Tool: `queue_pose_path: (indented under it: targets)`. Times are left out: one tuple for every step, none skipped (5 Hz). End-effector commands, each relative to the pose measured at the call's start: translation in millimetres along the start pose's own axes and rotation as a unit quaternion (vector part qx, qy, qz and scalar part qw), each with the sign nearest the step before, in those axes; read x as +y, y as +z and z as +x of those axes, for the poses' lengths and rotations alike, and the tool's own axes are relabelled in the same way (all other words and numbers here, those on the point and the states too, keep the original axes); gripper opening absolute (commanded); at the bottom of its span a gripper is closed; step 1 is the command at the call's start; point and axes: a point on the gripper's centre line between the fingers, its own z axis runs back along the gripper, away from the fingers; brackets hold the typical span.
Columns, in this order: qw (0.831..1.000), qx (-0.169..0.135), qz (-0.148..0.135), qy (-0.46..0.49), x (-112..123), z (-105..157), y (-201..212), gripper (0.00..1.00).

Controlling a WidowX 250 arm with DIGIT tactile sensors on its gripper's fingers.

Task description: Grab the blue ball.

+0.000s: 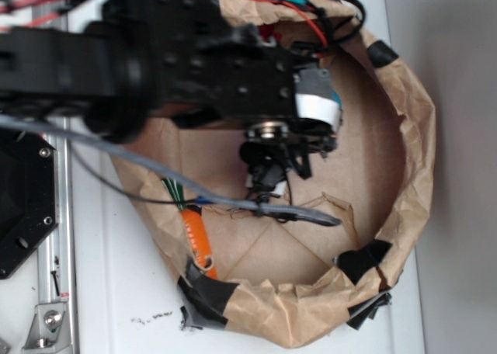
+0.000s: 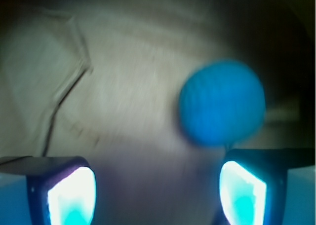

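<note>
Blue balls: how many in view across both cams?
1. The blue ball shows in the wrist view, ahead of the open gripper, nearer its right-side finger. The exterior view shows a sliver of it; the arm hides the rest.

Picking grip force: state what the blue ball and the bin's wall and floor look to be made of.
Blue ball: matte, no glare, probably rubber or foam; blur hides texture. Wall: crumpled brown paper, creased, patched with black tape. Floor: flat brown cardboard with fold lines.
</note>
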Motion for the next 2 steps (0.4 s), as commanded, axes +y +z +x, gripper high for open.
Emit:
queue_pose_path:
  targets:
    - [0.999, -0.029, 0.02, -0.017, 19.9, 42.6, -0.7, 1.0]
    - [0.999, -0.018, 0.033, -0.017, 31.5, 39.8, -7.8, 1.0]
